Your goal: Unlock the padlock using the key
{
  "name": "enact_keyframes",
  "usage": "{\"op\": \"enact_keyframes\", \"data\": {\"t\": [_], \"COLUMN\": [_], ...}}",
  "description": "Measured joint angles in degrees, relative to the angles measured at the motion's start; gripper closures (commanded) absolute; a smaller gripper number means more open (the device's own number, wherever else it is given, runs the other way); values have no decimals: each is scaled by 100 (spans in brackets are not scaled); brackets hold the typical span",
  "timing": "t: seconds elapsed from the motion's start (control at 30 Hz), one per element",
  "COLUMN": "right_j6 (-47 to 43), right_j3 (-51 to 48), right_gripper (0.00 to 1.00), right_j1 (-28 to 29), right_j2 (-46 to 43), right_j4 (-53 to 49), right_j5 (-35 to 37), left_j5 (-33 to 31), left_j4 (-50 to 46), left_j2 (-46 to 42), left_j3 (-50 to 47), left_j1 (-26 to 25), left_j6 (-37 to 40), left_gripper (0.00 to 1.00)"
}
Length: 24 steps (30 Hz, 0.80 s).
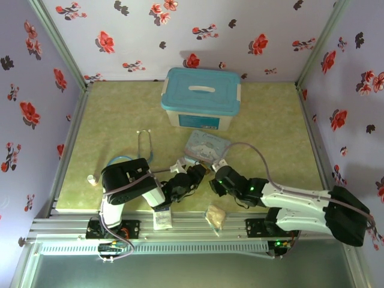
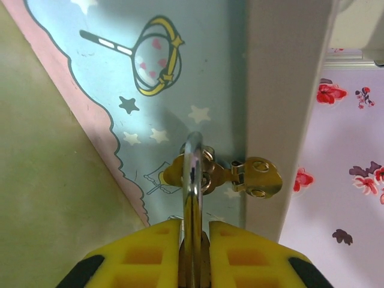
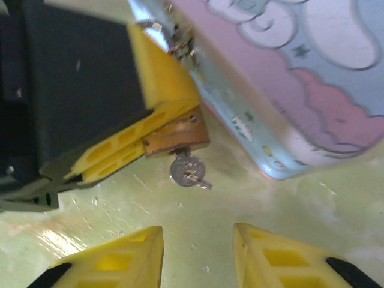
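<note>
The brass padlock (image 3: 177,137) sits clamped between the yellow fingers (image 3: 120,150) of my left gripper (image 2: 194,252), which is shut on it. Its silvery shackle (image 2: 193,180) runs through the brass hasp (image 2: 255,176) of the pale blue cartoon tin (image 3: 288,90). The small grey key (image 3: 187,170) is stuck in the underside of the padlock, its round head hanging free just above the table. My right gripper (image 3: 198,258) stands open a short way back from the key, touching nothing. From above, both grippers meet at the tin's (image 1: 207,146) near edge: the left gripper (image 1: 197,174) and the right gripper (image 1: 215,175).
A teal-lidded white box (image 1: 201,98) stands behind the tin. A stethoscope with blue tubing lies to the left. A white sachet (image 1: 162,220) and a tan lumpy packet (image 1: 216,216) rest by the near rail. Floral walls enclose the green table (image 1: 276,132).
</note>
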Motion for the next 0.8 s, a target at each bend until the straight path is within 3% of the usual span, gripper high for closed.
{"op": "enact_keyframes", "data": {"t": [0.27, 0.43, 0.57, 0.8], "right_j6": [-494, -946, -1169, -1231], "right_j3": [111, 494, 557, 402], "right_gripper": [61, 77, 80, 93], "right_j1": [323, 614, 629, 656], "right_j2": [750, 1373, 1541, 1600], "right_j4": [468, 640, 702, 1071], "right_j5": [636, 1145, 1338, 1322], "left_j5": [68, 208, 162, 127], "left_j4": [125, -101, -481, -487], "left_j2": [-2, -146, -380, -407], "left_j3": [-103, -109, -131, -201], "left_j1": [-7, -7, 2, 4], "left_j6": [-114, -120, -109, -101], "left_gripper": [100, 100, 100, 100]}}
